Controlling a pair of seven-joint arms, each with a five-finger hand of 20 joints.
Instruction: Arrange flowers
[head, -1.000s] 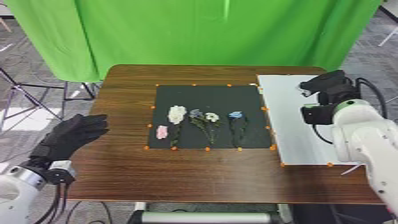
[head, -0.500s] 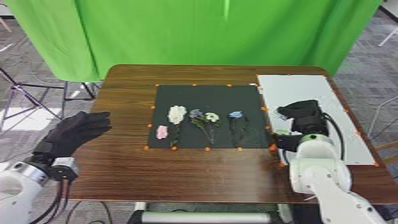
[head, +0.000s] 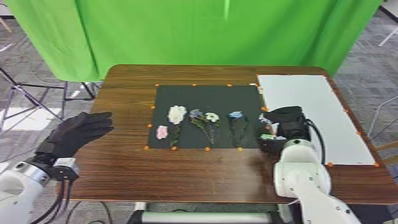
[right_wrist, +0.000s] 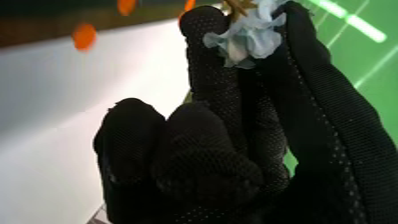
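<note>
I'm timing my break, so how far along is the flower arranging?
Several flowers lie on the black mat, apparently done. The right hand holds a pale blue flower; setting that down is left, probably on the mat. Whether more follow, I can't tell.

Behind the table (head: 178, 175), a green curtain (head: 222, 35) is being seen; at left, gray carpet (head: 25, 56) is being straddled by a dark stand (head: 19, 85).

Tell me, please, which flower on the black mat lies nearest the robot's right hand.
The blue flower at the right end of the row; all the others on the mat lie farther left.
</note>
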